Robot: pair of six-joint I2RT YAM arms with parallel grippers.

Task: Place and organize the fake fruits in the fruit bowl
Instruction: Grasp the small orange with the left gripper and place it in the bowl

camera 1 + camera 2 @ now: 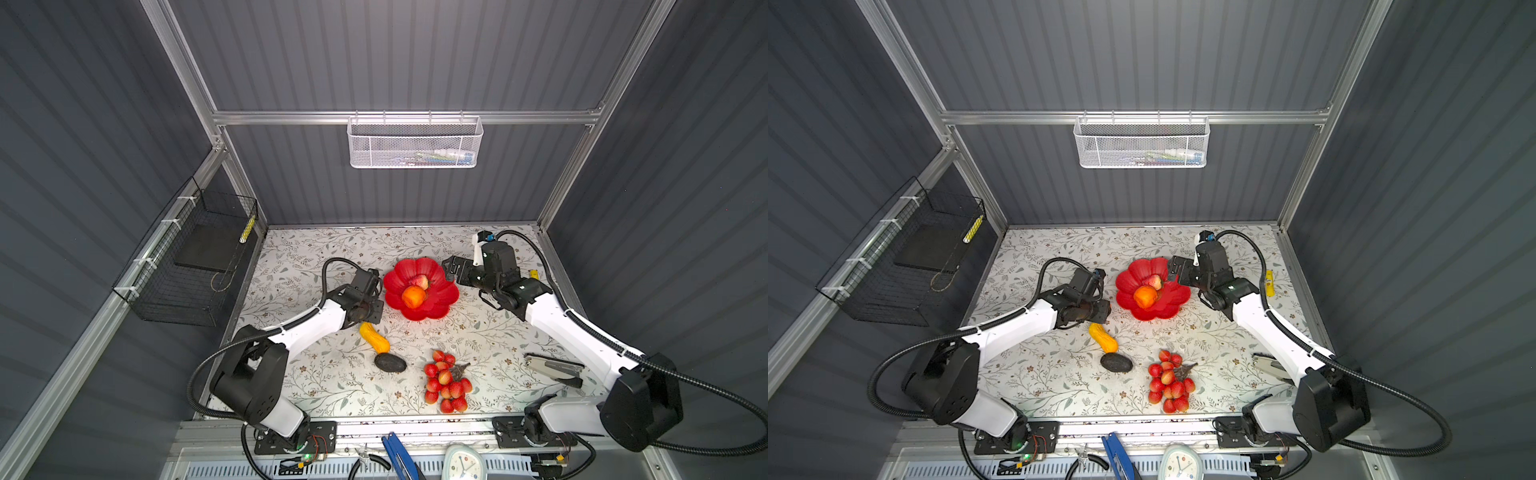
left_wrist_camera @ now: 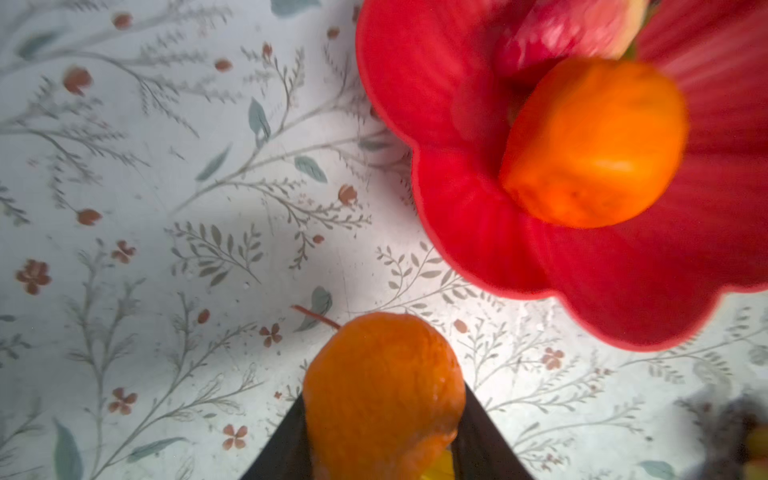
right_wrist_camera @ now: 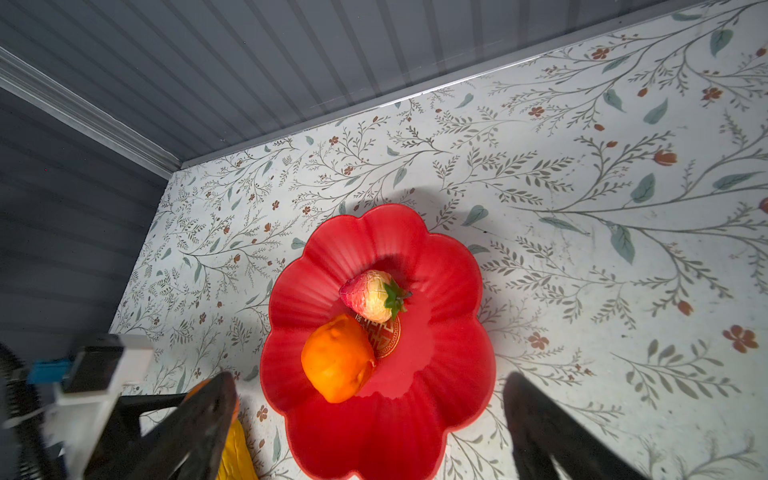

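Observation:
The red scalloped fruit bowl [image 1: 440, 299] [image 1: 1129, 282] holds the larger orange [image 1: 414, 296] [image 3: 336, 359] and the red-pink pointed fruit [image 1: 423, 281] [image 3: 370, 295]. My left gripper [image 1: 372, 309] [image 2: 384, 424] is just left of the bowl, shut on the small orange [image 2: 382, 395]. Over the bowl's right rim, my right gripper [image 1: 451, 270] [image 3: 374, 428] hangs open and holds nothing. On the mat in front lie the yellow-orange gourd [image 1: 374, 337], the dark oval [image 1: 390, 362] and the red berry bunch [image 1: 446, 384].
A grey stapler [image 1: 555, 368] lies at the right beside my right arm. A small yellow tube [image 1: 533, 274] sits by the right wall. A white mesh basket [image 1: 414, 143] hangs on the back rail and a black wire basket [image 1: 195, 257] on the left wall.

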